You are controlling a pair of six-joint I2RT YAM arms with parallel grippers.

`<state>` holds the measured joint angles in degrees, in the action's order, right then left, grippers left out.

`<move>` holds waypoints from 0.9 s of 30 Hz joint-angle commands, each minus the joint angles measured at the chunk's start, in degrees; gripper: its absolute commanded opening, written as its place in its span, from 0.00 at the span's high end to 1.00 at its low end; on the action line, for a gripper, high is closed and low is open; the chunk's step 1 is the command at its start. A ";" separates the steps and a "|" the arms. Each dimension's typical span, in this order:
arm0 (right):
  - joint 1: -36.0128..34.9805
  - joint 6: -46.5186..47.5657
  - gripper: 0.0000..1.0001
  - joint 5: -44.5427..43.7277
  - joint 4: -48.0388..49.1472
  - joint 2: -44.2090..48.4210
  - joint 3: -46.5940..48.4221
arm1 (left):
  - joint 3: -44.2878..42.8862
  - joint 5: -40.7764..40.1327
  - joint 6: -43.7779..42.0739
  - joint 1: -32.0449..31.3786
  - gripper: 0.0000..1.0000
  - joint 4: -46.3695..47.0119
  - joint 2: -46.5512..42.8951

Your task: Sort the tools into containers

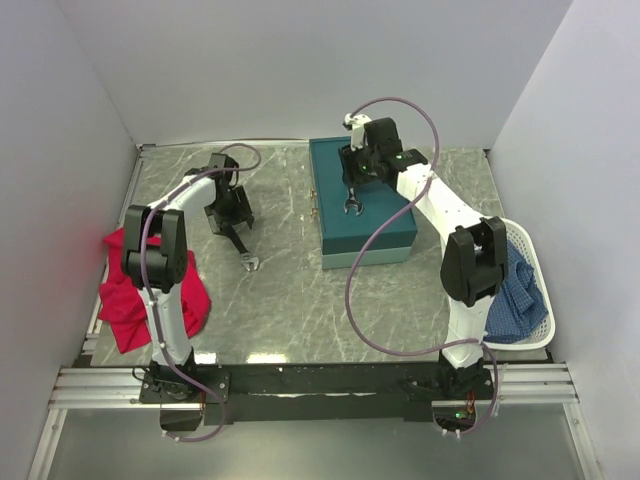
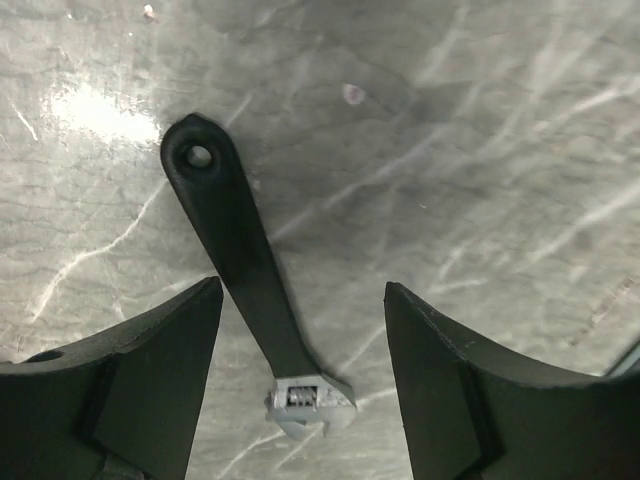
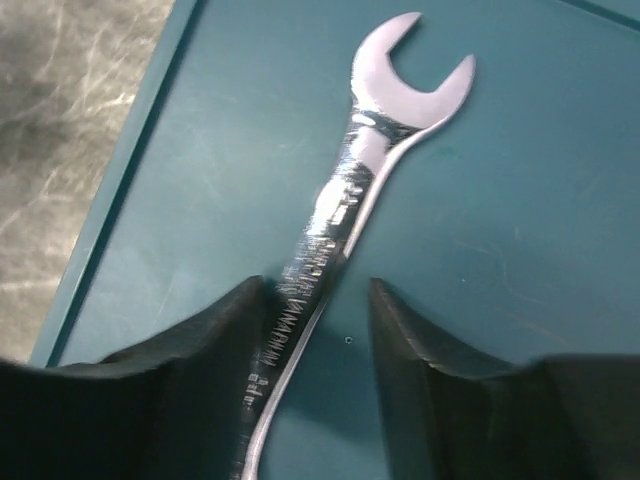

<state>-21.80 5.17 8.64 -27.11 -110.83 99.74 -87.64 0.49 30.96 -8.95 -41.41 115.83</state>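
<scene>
A black-handled adjustable wrench (image 2: pixel 235 230) with a silver head lies on the marble table between the fingers of my open left gripper (image 2: pixel 300 290). In the top view this wrench (image 1: pixel 249 263) lies just below the left gripper (image 1: pixel 238 235). A silver open-end wrench (image 3: pixel 400 90) rests over the closed lid of the teal box (image 3: pixel 520 250). Its shaft lies below the fingers of my right gripper (image 3: pixel 315 285), touching neither. In the top view the right gripper (image 1: pixel 357 183) is over the teal box (image 1: pixel 385 225). Other tools are out of view.
The white perforated basket (image 1: pixel 541 290) with blue fabric (image 1: pixel 512 300) stands at the right edge, beside the right arm. A red cloth (image 1: pixel 130 295) lies at the left by the left arm's base. White walls enclose the table.
</scene>
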 commanded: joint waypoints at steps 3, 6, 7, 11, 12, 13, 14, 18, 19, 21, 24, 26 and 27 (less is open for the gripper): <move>2.99 -4.02 0.58 -0.56 -3.12 -2.91 -2.18 | -1.14 -2.43 1.21 -0.98 0.30 -0.43 1.85; 5.18 -3.24 0.63 -0.91 -3.21 -1.94 -4.11 | -0.78 -4.87 2.17 -2.12 0.35 -1.21 2.64; 5.97 -3.32 0.63 -0.65 -3.21 -1.68 -5.08 | -0.09 -5.32 2.96 -2.38 0.36 -1.48 2.65; 8.44 -2.97 0.63 0.58 -2.95 0.17 -7.19 | 2.73 -5.50 4.46 -3.26 0.45 -1.75 2.64; 8.96 -2.36 0.63 0.85 -2.60 0.52 -7.72 | 3.17 -5.50 4.81 -3.35 0.46 -1.57 2.82; 9.14 -2.10 0.63 1.02 -2.42 0.87 -8.24 | 3.87 -5.68 5.25 -3.53 0.47 -1.40 3.00; 9.15 -1.83 0.63 1.11 -2.42 1.05 -8.34 | 4.05 -6.03 5.25 -3.79 0.47 -1.39 3.08; 10.46 -3.06 0.62 1.90 -3.64 0.96 -7.46 | 5.01 -7.17 5.08 -5.02 0.47 -2.18 3.70; 10.73 -2.80 0.61 1.73 -3.74 1.05 -7.37 | 5.37 -6.91 4.90 -5.37 0.50 -2.27 3.70; 10.90 -1.92 0.57 1.55 -3.47 1.14 -7.46 | 6.16 -6.47 4.72 -5.90 0.86 -2.18 3.96; 11.17 -2.27 0.40 3.56 -2.25 2.36 -7.29 | 5.03 -6.47 4.63 -5.99 0.99 -1.92 4.49; 11.08 -2.79 0.35 4.80 -1.72 4.03 -6.06 | 4.41 -4.81 3.85 -5.99 0.99 -1.66 4.40; 10.99 -3.75 0.34 5.32 -1.37 4.65 -5.44 | 3.53 -4.19 3.15 -5.99 0.99 -1.66 3.71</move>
<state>-12.08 2.61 14.02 -21.89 -108.18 94.48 -84.93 -9.63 35.38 -13.65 -40.75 117.10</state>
